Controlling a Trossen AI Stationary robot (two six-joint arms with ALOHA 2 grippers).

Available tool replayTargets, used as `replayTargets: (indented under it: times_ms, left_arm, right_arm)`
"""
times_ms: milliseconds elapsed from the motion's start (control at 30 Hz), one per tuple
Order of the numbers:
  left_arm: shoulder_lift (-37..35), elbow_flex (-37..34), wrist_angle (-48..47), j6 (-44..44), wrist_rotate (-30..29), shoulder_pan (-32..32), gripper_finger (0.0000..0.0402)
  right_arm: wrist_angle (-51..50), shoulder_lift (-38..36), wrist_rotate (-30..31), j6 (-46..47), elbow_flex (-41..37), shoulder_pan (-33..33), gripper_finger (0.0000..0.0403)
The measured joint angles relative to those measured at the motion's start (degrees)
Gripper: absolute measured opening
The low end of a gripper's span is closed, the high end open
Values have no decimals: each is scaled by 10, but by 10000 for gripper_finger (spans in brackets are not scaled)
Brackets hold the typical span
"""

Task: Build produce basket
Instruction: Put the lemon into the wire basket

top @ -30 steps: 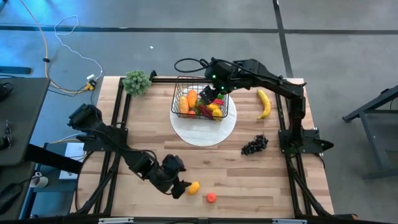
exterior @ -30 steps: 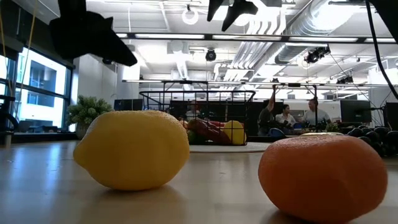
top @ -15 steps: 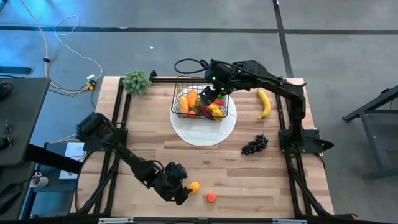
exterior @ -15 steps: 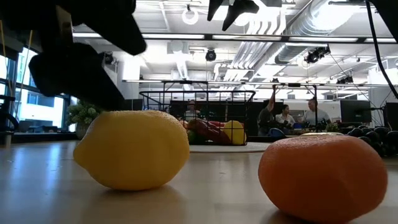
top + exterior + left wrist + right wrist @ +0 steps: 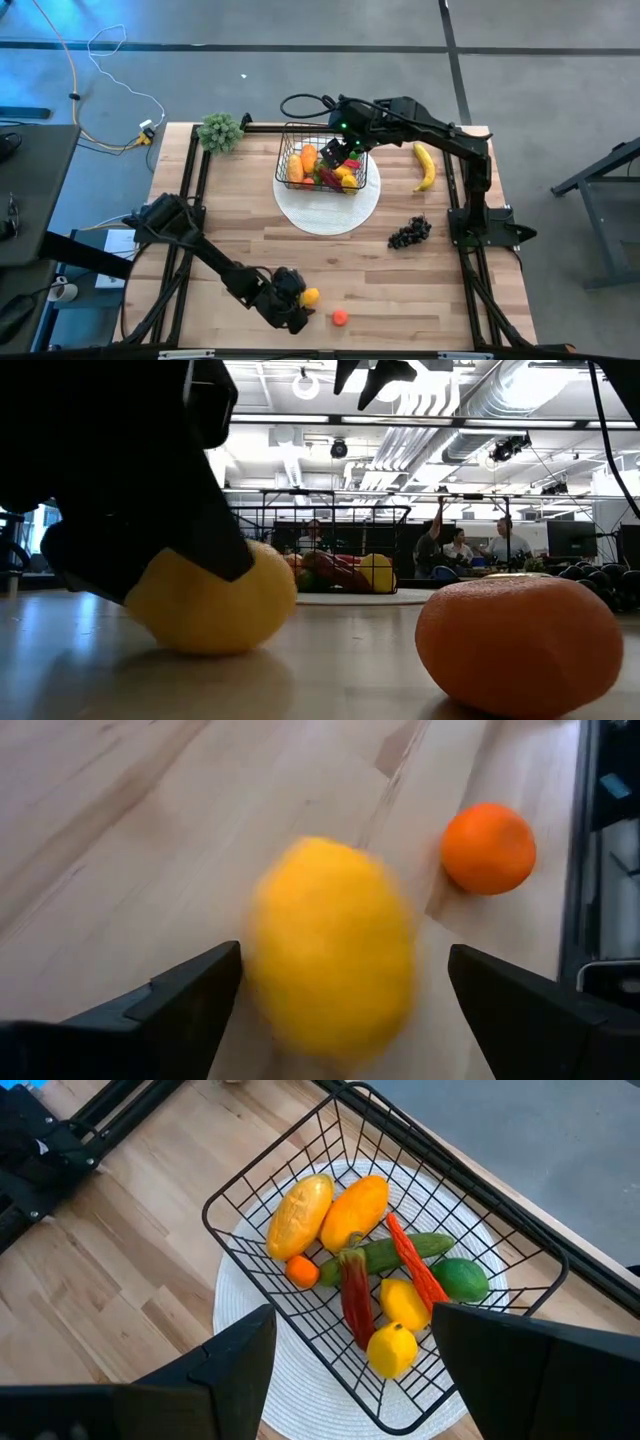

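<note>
On table, left hand (image 5: 335, 985) open round lemon (image 5: 330, 945), no labels.

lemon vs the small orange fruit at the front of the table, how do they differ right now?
The lemon is yellow and oval; the orange fruit is orange and rounder. The lemon looks bigger in the left wrist view. The lemon sits between the open fingers of the left gripper; the orange fruit lies free beside it. Both rest on the wooden table.

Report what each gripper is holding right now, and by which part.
Nothing is held. The left gripper is open, its fingers either side of the lemon on the table, not closed on it. The right gripper hangs open above the basket.
</note>
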Motion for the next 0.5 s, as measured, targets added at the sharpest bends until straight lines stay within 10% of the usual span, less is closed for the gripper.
replayTargets:
  times_ms: [233,500]
  left_arm:
    - [5,1,-2,9,-20,1,335]
    - [3,0,-22,62,-10,15,213]
  right_arm:
    - [-4,0,0,-6,0,0,248]
    - [-8,0,0,-21,0,0,248]
